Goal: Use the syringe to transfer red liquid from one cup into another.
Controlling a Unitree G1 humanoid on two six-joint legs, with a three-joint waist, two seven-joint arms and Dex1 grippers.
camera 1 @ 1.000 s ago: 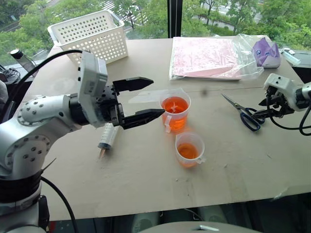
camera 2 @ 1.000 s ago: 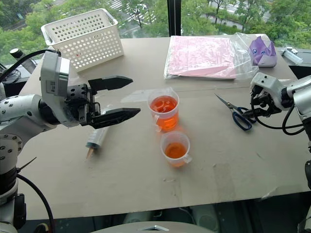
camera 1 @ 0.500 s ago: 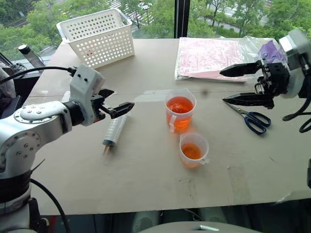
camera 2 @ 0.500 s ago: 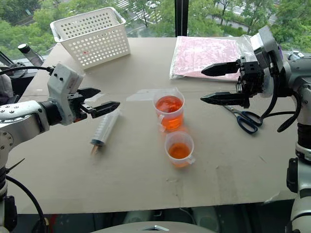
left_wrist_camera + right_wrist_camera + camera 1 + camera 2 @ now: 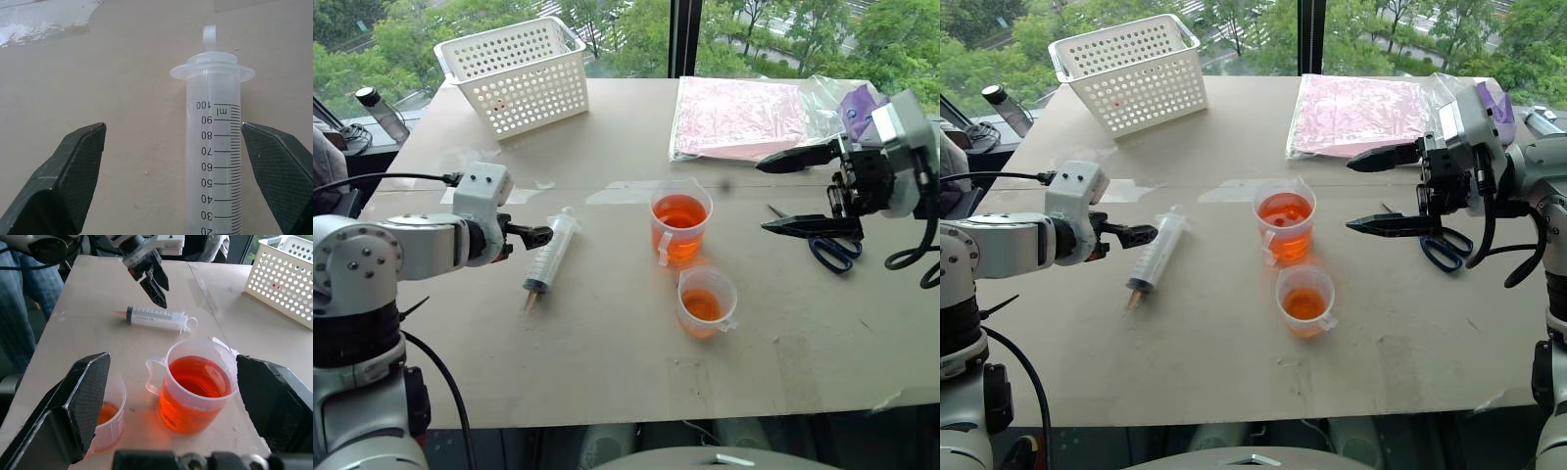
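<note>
orange-red liquid [image 5: 680, 211] in both cups [image 5: 681, 221]

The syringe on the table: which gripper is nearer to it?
Left. The left gripper hovers right beside the syringe barrel; the right gripper is far off, beyond the cups.

Syringe [image 5: 1156, 253] flat beside left gripper [image 5: 1139, 234]

Silver-grey arms, blk cables, blk textured claw fingers [image 5: 78, 166].
</note>
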